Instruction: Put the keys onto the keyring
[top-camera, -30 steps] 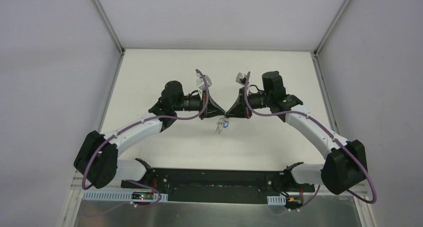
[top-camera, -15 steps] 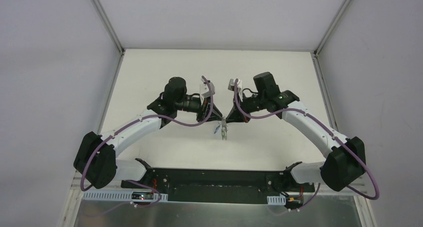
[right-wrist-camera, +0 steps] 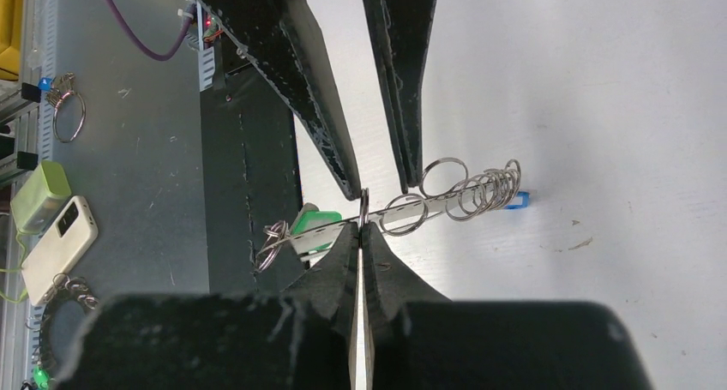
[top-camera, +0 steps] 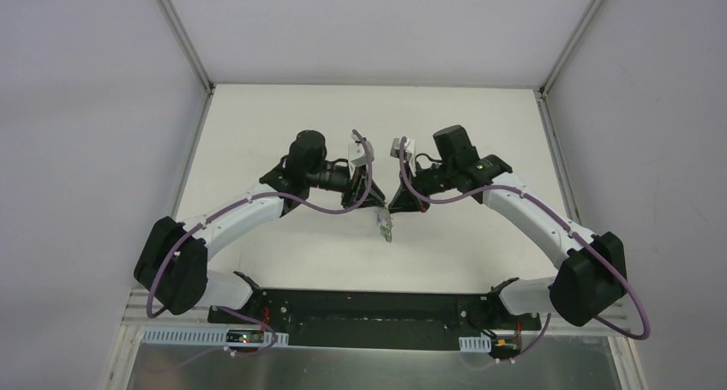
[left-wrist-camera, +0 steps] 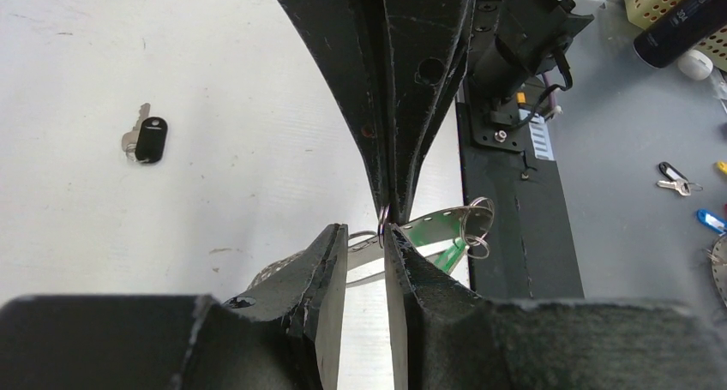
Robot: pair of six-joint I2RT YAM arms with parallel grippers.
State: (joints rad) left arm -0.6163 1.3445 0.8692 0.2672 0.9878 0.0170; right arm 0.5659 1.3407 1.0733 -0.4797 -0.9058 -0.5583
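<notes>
As the right gripper (right-wrist-camera: 360,229) clamps one ring of the keyring (right-wrist-camera: 467,193) at its fingertips and the left gripper (left-wrist-camera: 365,236) holds its fingers apart just opposite, it looks light, limp and slippery, probably best pinched by a single ring.

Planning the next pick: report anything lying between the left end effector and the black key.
Nothing visible does. The black key lies alone on bare table; the left end effector hangs open at the keyring that the right end effector pinches.
</notes>
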